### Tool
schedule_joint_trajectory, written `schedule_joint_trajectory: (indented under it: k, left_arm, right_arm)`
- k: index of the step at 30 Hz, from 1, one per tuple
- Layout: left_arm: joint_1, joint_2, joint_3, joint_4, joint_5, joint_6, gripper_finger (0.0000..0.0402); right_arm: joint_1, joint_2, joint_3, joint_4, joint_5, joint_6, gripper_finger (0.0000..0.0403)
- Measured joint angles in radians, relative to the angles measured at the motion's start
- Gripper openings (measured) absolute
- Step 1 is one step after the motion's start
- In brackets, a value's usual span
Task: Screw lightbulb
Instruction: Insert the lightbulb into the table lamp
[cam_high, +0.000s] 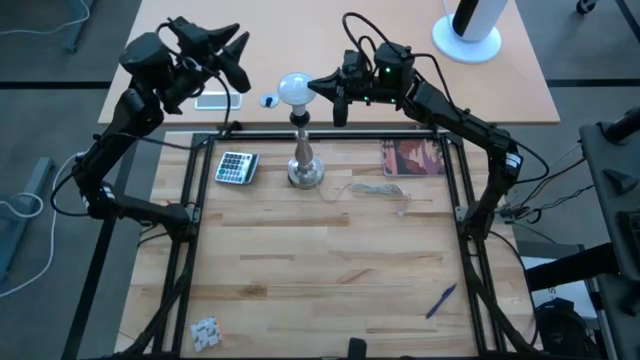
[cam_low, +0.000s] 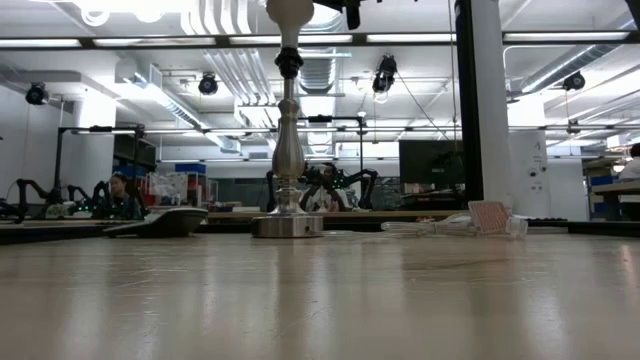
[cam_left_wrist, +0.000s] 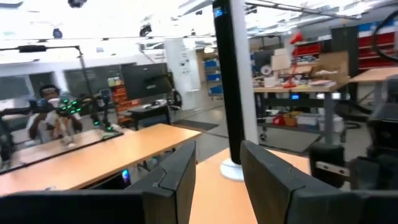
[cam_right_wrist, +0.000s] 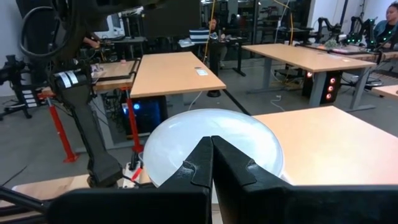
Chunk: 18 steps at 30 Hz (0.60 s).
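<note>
My right claw (cam_right_wrist: 211, 163) is clenched tight with nothing in it, its joined tips just beside the lightbulb (cam_high: 293, 89), I judge to steady or nudge it. The lightbulb sits on top of the silver stand (cam_high: 304, 160), which stands upright on the table (cam_high: 330, 270). My left claw (cam_high: 238, 55) hangs raised off to the other side, fingers apart, grasping nothing, well clear.

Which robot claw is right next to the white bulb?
The right gripper, shut, its tip beside the lightbulb. The left gripper is farther away, empty.
</note>
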Motion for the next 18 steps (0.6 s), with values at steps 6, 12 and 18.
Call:
schedule_joint_trajectory:
  k: [6,12,18]
  left_arm:
    - [0.0,0.002,-0.007,-0.006,0.005,0.001,0.0099]
    - [-0.001,0.002,-0.013,0.01,0.118,-0.001,0.0096]
    - [-0.002,0.012,-0.013,0.088,-0.023,0.021,0.0117]
  right_arm:
    - [0.0,-0.002,0.0,-0.002,0.0,0.014,0.0]
    - [0.0,-0.004,0.0,-0.004,0.0,0.013,0.0]
    - [0.0,-0.017,0.0,-0.001,0.01,-0.016,0.0]
